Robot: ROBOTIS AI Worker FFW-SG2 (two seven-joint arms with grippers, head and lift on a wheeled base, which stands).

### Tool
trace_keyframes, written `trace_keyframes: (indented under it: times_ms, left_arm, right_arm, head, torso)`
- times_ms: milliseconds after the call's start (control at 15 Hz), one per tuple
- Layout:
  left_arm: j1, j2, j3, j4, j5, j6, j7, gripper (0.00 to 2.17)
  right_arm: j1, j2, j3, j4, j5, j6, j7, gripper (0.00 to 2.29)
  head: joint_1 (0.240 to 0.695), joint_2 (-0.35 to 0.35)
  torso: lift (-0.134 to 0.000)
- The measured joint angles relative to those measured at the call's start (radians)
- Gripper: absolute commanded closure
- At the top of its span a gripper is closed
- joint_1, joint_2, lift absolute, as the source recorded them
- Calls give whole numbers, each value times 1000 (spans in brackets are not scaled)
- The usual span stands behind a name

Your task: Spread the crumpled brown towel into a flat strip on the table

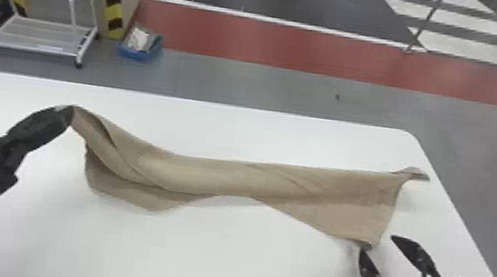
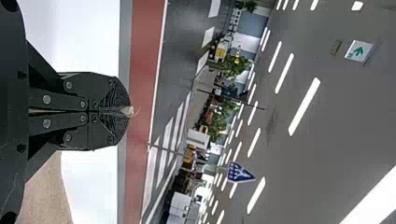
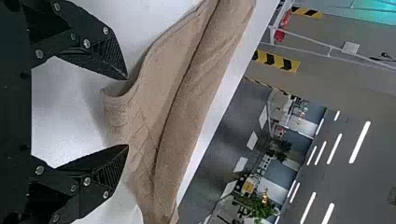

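In the head view, the right pincer (image 1: 378, 244) is down at the near right, wide open with nothing in it, just beside the near right corner of the brown towel (image 1: 233, 179). The towel runs from left to right over the white desk (image 1: 201, 257). The left pincer (image 1: 70, 115) is shut on its far left corner and holds that bit up. The right end is held by nothing, so if the left arm pulls hard, the whole towel could slide left and not get flat. There are long folds on the left and a thin middle. If the left end is put down like that, those folds could get squashed in and make lumps.

In the left wrist view, only a tiny tip of cloth pokes out of the closed pincer. That looks like a small bite, so a big tug could make it pop out.

In the right wrist view, the towel's edge curls up off the desk close to the open pincer. If the pincer goes too low, it could bump the desk. If it shuts too soon, it could miss the cloth or shove the curled edge into a new fold.
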Motion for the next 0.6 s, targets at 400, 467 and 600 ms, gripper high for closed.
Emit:
trace_keyframes:
  times_ms: [400,467,600]
  left_arm:
    - [-1,3,0,7,-2,-5,-4,1798]
    - [-2,3,1,9,-2,-5,-4,1798]
    - [-3,5,3,13,-2,-5,-4,1798]
  right_arm:
    - [-13,1,13,7,51,35,-60,441]
    - [-19,1,9,9,54,48,-62,444]
    - [-33,-1,4,21,59,69,-71,535]
  head:
    - [695,-160]
    - [695,-164]
    - [695,-172]
  torso:
    - [-124]
    - [-124]
    - [-124]
